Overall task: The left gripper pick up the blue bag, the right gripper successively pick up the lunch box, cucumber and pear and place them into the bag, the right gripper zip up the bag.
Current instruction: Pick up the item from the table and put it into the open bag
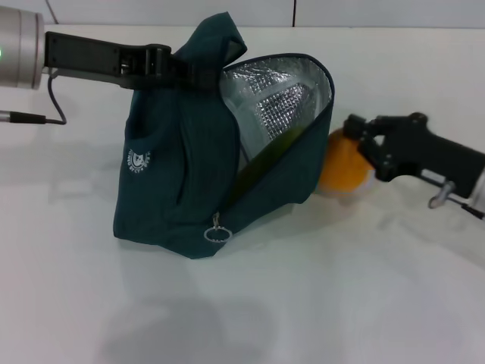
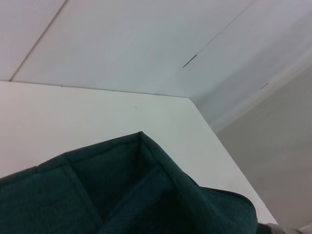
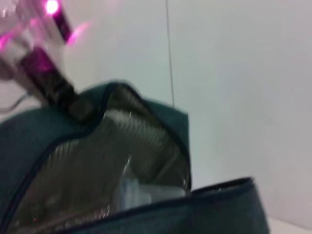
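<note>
- One blue bag [image 1: 182,189] stood on the white desk [image 1: 318,303] toward its far edge, mouth gaping to my right; one zipper ring [image 1: 217,233] hung low on its front.
- My left gripper [image 1: 198,72] was clamped on the bag's top by the handle.
- My right gripper [image 1: 358,142] held one pear [image 1: 342,171] pinched just beside the mouth; the bag's edge hid part of the pear.
- One cucumber [image 1: 276,144] showed only as a green sliver inside; the lunch box [image 3: 134,192] was a pale blur against the foil lining.
</note>
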`<state>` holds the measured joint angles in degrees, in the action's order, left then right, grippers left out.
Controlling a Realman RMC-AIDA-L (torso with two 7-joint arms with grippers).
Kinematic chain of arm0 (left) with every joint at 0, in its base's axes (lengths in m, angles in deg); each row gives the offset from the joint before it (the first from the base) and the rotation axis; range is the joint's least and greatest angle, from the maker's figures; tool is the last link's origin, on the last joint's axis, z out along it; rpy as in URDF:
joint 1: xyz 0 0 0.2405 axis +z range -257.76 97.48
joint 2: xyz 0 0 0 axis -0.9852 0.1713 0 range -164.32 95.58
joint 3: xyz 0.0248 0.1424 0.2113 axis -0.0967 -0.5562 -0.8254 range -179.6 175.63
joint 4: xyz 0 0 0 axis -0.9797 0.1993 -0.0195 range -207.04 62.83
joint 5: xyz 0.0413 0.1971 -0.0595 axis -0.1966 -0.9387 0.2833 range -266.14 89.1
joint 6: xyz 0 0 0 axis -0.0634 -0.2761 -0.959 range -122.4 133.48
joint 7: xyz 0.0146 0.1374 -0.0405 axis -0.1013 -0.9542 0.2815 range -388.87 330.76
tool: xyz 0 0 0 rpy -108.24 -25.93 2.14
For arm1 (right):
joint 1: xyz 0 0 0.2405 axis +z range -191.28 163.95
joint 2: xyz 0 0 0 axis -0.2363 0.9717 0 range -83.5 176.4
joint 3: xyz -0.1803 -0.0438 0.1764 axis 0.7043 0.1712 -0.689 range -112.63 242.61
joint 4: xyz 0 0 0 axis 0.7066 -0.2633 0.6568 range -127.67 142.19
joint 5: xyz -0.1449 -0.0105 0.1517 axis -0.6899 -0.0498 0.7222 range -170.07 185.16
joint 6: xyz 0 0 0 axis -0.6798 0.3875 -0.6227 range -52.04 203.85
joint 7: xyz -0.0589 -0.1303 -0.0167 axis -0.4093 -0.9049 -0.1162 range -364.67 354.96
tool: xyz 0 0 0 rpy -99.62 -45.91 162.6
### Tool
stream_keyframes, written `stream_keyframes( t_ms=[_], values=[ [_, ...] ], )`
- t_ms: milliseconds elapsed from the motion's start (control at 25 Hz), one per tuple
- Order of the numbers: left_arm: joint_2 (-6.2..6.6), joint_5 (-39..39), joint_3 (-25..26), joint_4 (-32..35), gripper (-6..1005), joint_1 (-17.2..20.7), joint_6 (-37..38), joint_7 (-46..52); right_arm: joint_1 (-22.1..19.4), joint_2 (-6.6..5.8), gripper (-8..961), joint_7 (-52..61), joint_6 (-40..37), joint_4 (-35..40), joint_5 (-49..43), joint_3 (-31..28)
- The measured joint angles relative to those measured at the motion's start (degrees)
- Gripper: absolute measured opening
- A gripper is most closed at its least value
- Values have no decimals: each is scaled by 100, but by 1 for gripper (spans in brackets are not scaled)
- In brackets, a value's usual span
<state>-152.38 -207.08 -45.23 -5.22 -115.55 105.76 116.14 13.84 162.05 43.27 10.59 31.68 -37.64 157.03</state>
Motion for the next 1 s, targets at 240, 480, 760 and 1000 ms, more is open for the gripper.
stream_keyframes(
  t_ms=[240,480,760,1000],
  values=[
    [13,3,17,-27,47,0,11,0,-399,-81,36,362,-1002,3,12,-781],
    [31,102,16,-37,47,0,12,0,-416,-185,39,1090,-2220,3,10,-1530],
    [28,108,-13,-44,47,7,8,0,306,-91,42,1612,-2507,131,-47,-1581],
    [31,113,-6,-100,47,16,5,0,962,0,45,1887,-2078,78,-236,-1146]
  ],
)
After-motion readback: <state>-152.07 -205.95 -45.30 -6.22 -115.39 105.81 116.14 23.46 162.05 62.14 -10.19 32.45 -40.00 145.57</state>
